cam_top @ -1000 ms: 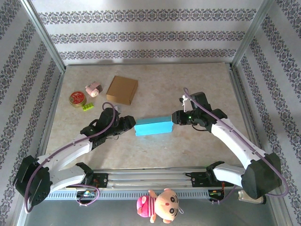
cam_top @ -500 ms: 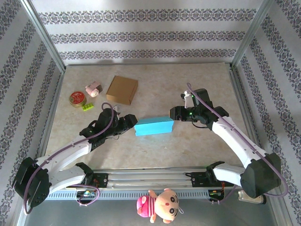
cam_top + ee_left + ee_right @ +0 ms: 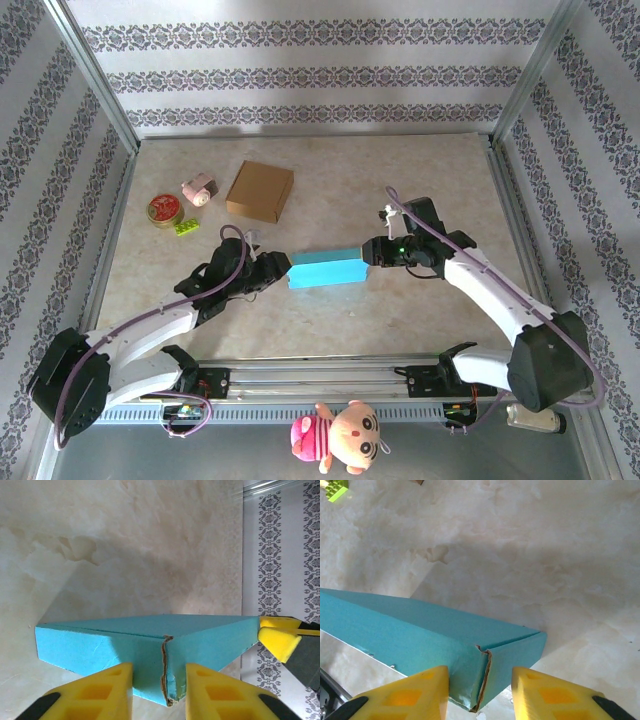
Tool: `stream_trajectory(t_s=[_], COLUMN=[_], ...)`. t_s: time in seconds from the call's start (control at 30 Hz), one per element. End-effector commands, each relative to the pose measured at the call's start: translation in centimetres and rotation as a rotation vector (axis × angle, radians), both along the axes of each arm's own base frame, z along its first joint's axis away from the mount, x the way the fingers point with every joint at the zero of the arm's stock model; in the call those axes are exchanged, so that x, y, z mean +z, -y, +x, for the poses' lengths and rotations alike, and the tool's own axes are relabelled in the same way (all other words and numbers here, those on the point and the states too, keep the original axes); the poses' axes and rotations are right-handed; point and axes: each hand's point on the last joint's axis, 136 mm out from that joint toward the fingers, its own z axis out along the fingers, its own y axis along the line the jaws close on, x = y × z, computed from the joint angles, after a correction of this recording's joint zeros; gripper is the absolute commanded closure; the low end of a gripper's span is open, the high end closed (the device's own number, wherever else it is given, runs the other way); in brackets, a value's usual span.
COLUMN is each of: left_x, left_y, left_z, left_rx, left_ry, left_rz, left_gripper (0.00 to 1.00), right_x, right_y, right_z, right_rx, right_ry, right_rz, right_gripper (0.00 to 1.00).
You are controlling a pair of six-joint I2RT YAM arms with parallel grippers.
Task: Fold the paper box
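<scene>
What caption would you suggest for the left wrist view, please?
Left gripper straddling a corner of the blue box above the table.

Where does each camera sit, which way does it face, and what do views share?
Top external: above and behind the robot, facing down at the table; both arms, left gripper and right gripper at the blue box's ends.
Left wrist: on the left wrist, facing one box end between its yellow fingers.
Right wrist: on the right wrist, facing the other end between its fingers.
Shared: all see the box.

Two white arms [image 3: 150, 335] with black joints; purple cables [image 3: 240, 252] loop beside the arms; yellow, wedge-shaped fingers [image 3: 100, 692].
</scene>
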Motion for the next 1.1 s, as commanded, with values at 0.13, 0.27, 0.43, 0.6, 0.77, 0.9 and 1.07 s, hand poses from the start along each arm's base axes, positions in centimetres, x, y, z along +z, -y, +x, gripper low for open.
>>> stream_trajectory(t_s=[0.13, 0.27, 0.43, 0.6, 0.77, 0.9, 1.07], left_x=[-0.6, 1.9, 1.0, -1.6, -1.9, -1.0, -1.6], left_y=[-0.5, 0.2, 0.8, 1.3, 1.8, 1.6, 1.0], left_z=[-1.4, -0.5, -0.1, -1.0, -3.0, -5.2, -7.0], left_rx=[-0.043, -0.055, -0.066, -0.096, -0.127, -0.139, -0.115], left_ry=[-0.026, 0.033, 0.016, -0.045, -0.061, -0.051, -0.057], left_rz=[0.110, 0.104, 0.096, 0.075, 0.090, 0.128, 0.126], left_gripper=[0.61, 0.44, 0.42, 0.60, 0.68, 0.68, 0.68], right_x=[0.7, 2.5, 1.3, -1.0, -1.4, -1.5, -1.5], right_y=[0.8, 0.0, 0.0, -0.2, 0.4, 1.8, 1.9], right_z=[-0.6, 0.0, 0.0, -1.3, -3.7, -6.3, -9.5], right_rx=[-0.024, -0.021, -0.021, 0.011, 0.030, 0.014, 0.027], right_ry=[-0.023, -0.001, -0.020, -0.078, -0.092, -0.083, -0.040], right_rz=[-0.043, 0.002, -0.010, -0.031, -0.078, -0.111, -0.163], right_gripper=[0.55, 0.54, 0.55, 0.62, 0.69, 0.69, 0.67])
